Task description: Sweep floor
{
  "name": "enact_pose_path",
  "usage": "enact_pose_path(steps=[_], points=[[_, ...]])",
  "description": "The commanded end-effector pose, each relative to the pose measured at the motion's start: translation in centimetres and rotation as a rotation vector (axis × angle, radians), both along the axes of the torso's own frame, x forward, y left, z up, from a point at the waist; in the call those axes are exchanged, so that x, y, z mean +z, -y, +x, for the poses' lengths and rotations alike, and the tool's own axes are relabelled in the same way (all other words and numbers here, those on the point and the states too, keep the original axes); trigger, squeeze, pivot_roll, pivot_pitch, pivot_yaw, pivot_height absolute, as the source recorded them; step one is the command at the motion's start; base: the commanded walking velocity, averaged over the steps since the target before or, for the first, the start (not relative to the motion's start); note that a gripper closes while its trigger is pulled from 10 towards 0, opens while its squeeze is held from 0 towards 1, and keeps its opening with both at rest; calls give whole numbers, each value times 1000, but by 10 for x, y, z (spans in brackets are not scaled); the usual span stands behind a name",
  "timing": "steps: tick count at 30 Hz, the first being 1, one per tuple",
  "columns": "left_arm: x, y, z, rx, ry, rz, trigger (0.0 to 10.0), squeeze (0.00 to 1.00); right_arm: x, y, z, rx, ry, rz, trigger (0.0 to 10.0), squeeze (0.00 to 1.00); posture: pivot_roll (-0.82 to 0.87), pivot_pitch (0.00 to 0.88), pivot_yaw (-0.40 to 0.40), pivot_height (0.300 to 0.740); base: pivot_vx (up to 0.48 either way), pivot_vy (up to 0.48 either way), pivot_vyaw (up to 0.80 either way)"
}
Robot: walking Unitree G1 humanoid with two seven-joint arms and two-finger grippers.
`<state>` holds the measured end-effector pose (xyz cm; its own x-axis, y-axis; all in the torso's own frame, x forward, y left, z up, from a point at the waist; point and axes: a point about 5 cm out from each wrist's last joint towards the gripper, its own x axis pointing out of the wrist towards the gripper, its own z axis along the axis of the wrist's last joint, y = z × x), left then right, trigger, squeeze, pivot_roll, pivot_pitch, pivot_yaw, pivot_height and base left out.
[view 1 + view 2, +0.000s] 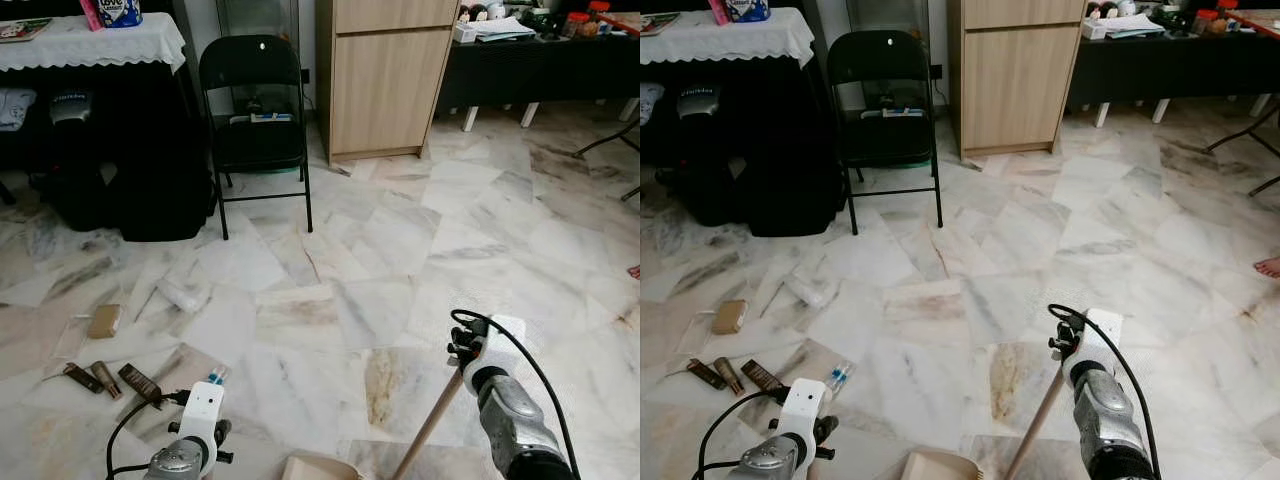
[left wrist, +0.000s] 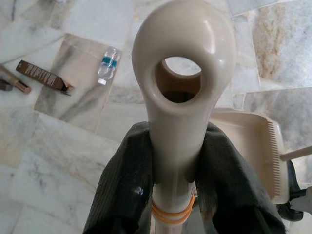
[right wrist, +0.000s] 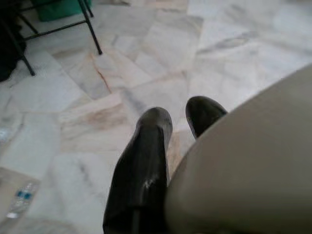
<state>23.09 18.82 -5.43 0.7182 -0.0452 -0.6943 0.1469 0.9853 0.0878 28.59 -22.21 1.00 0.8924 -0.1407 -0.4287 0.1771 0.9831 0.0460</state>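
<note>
My left tool (image 2: 173,195) is clamped narrow on the broom handle (image 2: 181,83), just below its hanging loop, with the beige dustpan (image 2: 248,151) sitting on the floor at my feet. My right tool (image 3: 180,122) holds the dustpan handle (image 1: 428,425), a pale wooden stick slanting down towards the floor; its fingers sit tight against the shaft. Both pieces look light and stiff. The smooth plastic handle could twist in my grip, so holding it high near the loop seems sound, while the dustpan steers better gripped lower.

Just ahead on my left lies the litter: a small clear bottle (image 2: 108,65) with a blue label, then brown tubes (image 1: 140,382) and a tan block (image 1: 104,321) on the marble floor (image 1: 380,300). These are light and will roll or skid when pushed, so short strokes seem wise.

Further off stand a black folding chair (image 1: 255,110), a wooden cabinet (image 1: 390,80) and a cloth-covered counter (image 1: 90,42) at the far left.
</note>
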Motion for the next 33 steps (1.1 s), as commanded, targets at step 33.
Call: enact_pose_path(steps=[33], points=[[23, -3, 27, 80, 167, -73, 10000, 0, 3, -7, -4, 76, 83, -86, 10000, 0, -144, 0, 17, 740, 0, 0, 0]])
